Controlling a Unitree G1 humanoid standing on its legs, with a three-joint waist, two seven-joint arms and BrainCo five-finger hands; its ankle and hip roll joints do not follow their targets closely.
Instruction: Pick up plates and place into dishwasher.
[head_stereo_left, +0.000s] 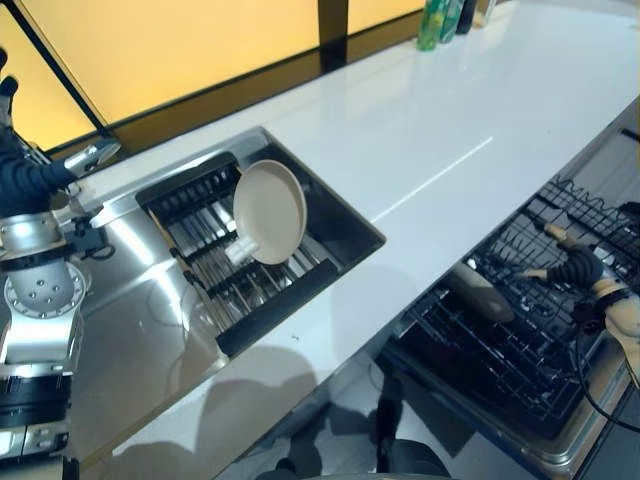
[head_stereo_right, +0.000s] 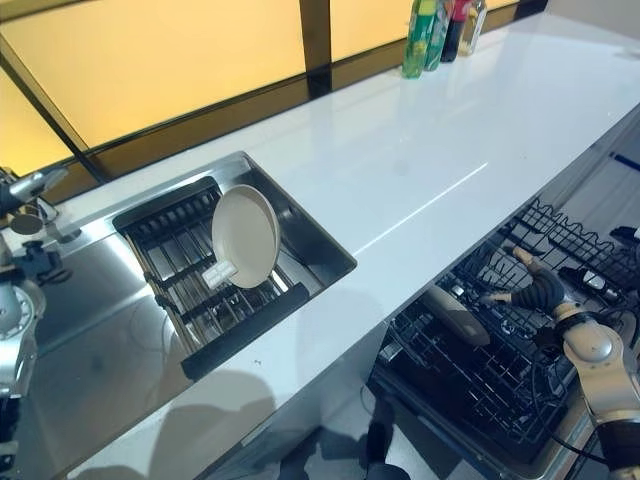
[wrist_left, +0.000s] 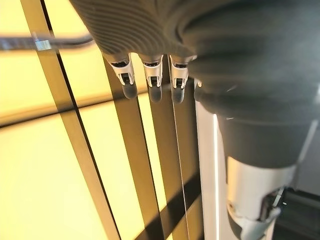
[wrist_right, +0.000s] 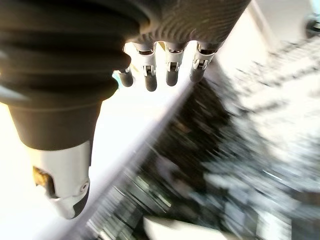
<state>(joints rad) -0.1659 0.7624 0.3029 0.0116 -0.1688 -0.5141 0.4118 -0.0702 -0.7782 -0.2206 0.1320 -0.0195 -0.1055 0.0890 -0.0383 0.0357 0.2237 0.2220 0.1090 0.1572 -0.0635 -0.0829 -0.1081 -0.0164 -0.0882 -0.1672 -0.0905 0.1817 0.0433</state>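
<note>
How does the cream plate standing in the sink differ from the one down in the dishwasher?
The round cream plate in the sink rack stands almost upright on its edge, its whole face showing. The cream plate in the black wire dishwasher rack leans much lower among the wires and shows partly. The first sits at counter height, the second below the counter edge. Both look the same cream colour.

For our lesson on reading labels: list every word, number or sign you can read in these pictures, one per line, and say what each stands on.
No text can be read anywhere.
Bottles at the far end of the counter: any labels are too small to read.
Plate in the sink rack: plain, no marking.
Dishwasher rack: no print visible.
</note>
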